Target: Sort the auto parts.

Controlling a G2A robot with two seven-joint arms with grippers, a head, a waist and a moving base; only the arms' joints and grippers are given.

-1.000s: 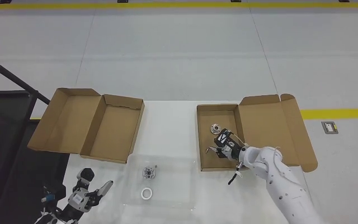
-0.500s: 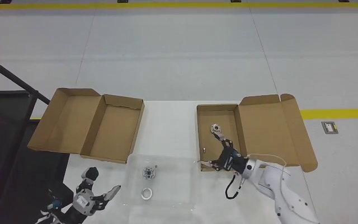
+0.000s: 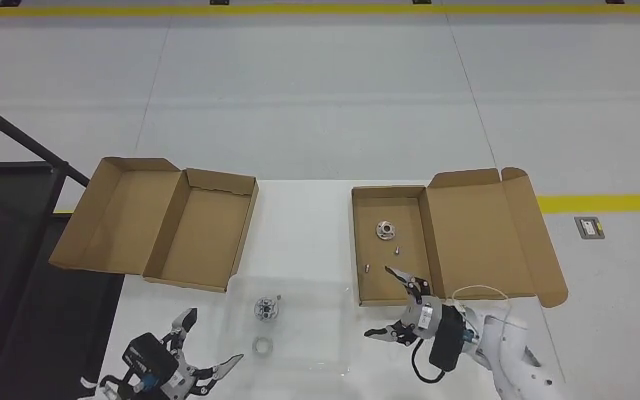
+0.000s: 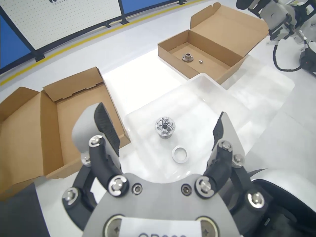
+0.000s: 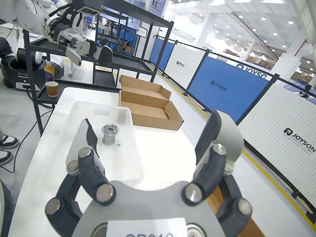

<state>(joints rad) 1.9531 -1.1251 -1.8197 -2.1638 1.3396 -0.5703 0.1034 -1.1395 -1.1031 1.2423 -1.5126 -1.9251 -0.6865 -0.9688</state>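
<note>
At far left, the open left box (image 3: 205, 235), lid flap folded out. Just in front of it, toward the robot, the left gripper (image 3: 213, 338): fingers (image 4: 106, 127) spread wide, gripping nothing, pointed toward the clear tray (image 3: 310, 325). In the tray, three parts not yet sorted: a round toothed hub (image 3: 266, 308) standing upright, a small piece close beside it, and nearer to the robot a plain ring (image 3: 262, 346) lying flat, close beside but not touching. Right of the tray, the right gripper (image 3: 377, 300), also opened wide and holding nothing, hanging just outside the near wall of the right box (image 3: 354, 240). Inside that box, a flanged bush (image 3: 384, 229) with a small bolt (image 3: 397, 246) just beside, and one more small piece (image 3: 368, 267) near the wall toward the tray.

Judged as a moment between picks: some parts lying in the right box, three remaining in the tray. Next move probably for the left gripper: to come down over the ring or the hub, to centre it between the pads, then to close. For the thin flat ring, need of a low and exact approach; easy to slip off. Not possible to say which box fits which part.

Hard to make out: the kind of the small pieces, too tiny in the top view. Tray walls nearly invisible, being transparent. Part of the left box floor covered by a finger in the left wrist view.
</note>
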